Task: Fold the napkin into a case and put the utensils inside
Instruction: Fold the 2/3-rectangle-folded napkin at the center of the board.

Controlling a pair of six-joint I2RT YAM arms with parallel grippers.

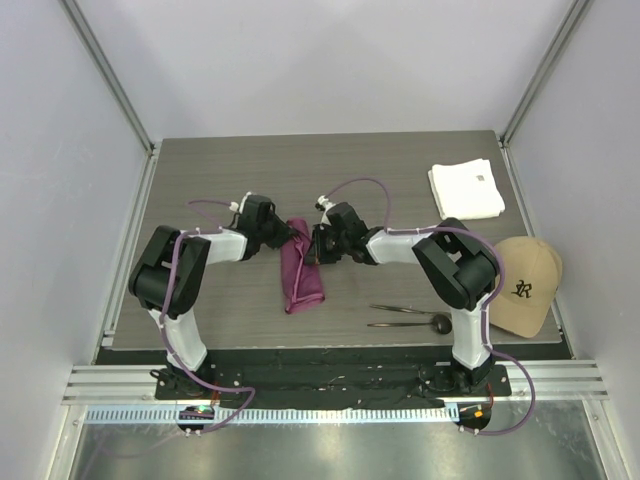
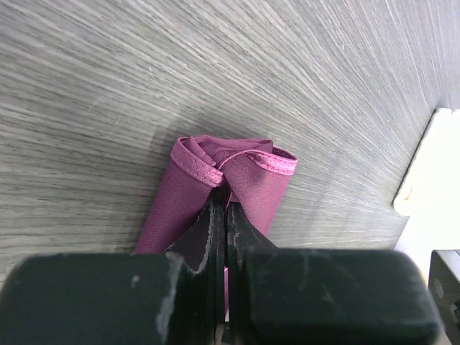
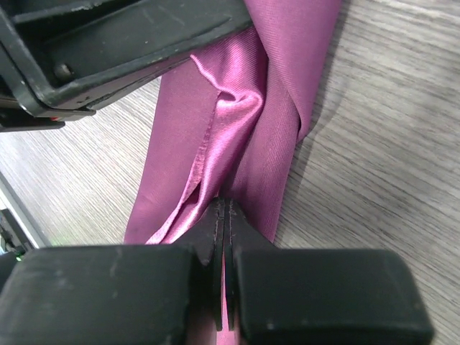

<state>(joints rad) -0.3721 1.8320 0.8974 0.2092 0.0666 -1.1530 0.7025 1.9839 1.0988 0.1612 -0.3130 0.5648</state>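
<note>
**2 grippers clamped on 1 folded strip**

1 dark wood-grain table (image 1: 200,180) carries everything the task needs. Near its middle lies the napkin (image 1: 300,278), already gathered into a long narrow magenta band that runs from far to near. It is not yet a tidy case: the wrist views show loose hems and a twisted ridge along the top.

The tan cap (image 1: 525,285) sits at the table's right edge and the white cloth (image 1: 466,190) sits in the far right corner, both well apart from the work and likely no part of it.

The 2 utensils (image 1: 405,315) lie side by side near the front edge, right of the napkin and not touching it. They look parked there until a pouch is ready.

The left gripper (image 1: 293,232) comes in from the left and the right gripper (image 1: 318,243) from the right, meeting at the band's far part. Both sets of jaws are clenched with no gap showing, each pinching a fold of the napkin, and magenta fabric shows between the pads. My guess is that the 2 pinches sit close together so the layers can be pulled or turned over without the band spreading open.
</note>
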